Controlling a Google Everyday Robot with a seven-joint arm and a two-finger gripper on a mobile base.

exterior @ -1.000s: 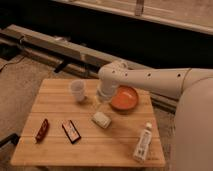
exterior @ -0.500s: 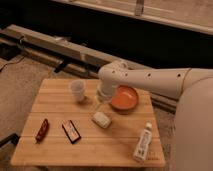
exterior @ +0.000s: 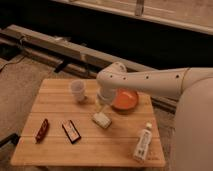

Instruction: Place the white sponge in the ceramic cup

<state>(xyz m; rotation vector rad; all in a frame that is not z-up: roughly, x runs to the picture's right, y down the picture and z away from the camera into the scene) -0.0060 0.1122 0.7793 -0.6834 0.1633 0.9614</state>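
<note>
Warm, dim light over the bench (exterior: 55, 145), dark band across the upper frame, hand (exterior: 102, 101) shaded at frame centre

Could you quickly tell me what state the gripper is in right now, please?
Gripper: part open; it hangs between the ceramic cup and the orange bowl, close to the white sponge lying on the table.

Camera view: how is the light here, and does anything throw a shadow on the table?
In the camera view the light is warm and dim; the background behind the table is nearly black, the white arm brightest. The tool hangs between the ceramic cup and the orange bowl, above the white sponge; only soft, faint shadows show.
</note>
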